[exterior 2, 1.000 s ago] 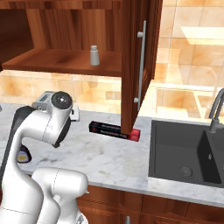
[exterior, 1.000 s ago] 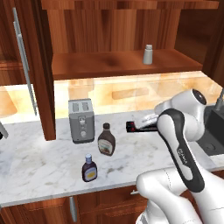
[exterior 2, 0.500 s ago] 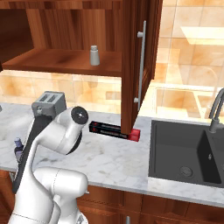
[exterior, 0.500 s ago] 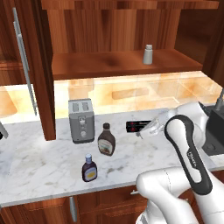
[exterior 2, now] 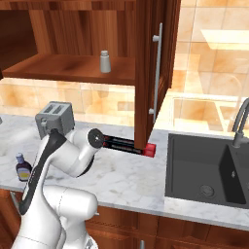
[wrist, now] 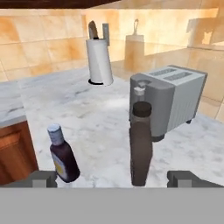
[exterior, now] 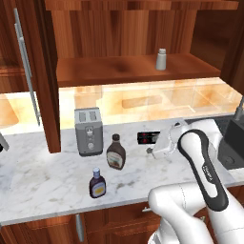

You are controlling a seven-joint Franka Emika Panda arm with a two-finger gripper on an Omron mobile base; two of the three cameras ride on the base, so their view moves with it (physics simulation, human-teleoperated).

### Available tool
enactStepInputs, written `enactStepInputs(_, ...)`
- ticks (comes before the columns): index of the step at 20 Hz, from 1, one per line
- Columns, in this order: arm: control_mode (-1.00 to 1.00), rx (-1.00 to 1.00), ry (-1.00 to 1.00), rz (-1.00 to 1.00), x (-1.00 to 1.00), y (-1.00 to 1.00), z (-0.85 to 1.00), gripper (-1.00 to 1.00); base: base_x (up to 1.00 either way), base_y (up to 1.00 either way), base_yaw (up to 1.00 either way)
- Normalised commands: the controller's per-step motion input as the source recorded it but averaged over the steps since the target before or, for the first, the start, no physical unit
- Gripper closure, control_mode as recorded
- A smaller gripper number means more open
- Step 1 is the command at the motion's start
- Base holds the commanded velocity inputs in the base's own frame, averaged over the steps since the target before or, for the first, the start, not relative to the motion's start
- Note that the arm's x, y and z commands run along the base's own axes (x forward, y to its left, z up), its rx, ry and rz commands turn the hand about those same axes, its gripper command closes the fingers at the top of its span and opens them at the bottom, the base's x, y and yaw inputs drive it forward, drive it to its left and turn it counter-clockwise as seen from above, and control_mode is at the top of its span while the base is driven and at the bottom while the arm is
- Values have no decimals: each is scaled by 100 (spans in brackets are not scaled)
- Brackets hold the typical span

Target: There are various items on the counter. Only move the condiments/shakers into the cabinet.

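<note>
Wide brown sauce bottle [wrist: 141, 148] on the table [wrist: 96, 122]: rigid, smooth, likely top-heavy; best gripped across its body below the neck. Jaws spread wide, holding nothing.

Home kitchen, rendered. White-grey marbled counter [exterior: 38, 181] running along a glossy orange-tan tiled backsplash [exterior: 143, 100]. Reddish-brown wall cabinet [exterior: 119, 28] above, door swung open with a long metal handle [exterior 2: 156, 68], small shaker [exterior: 161, 59] on its shelf. Wooden drawers [exterior: 109, 221] under the worktop. Dark sink [exterior 2: 206, 170] with faucet [exterior 2: 239, 124] on one side. Silver two-slot toaster [exterior: 88, 131], two sauce bottles [exterior: 116, 152] (one wide, one smaller), paper towel roll [wrist: 99, 61] on a stand further along.
</note>
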Motion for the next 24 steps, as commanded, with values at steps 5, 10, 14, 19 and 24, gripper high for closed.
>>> enactStepInputs(5,-100,0,-18,9,14,23,-7,-100,0,0,0)
enactStepInputs(10,-100,0,-6,3,12,24,-7,-100,0,0,0)
enactStepInputs(14,-100,0,0,2,17,8,-17,-100,0,0,0)
enactStepInputs(19,-100,1,0,0,18,0,-18,-100,0,0,0)
enactStepInputs(24,-100,0,0,0,21,5,-24,-100,0,0,0)
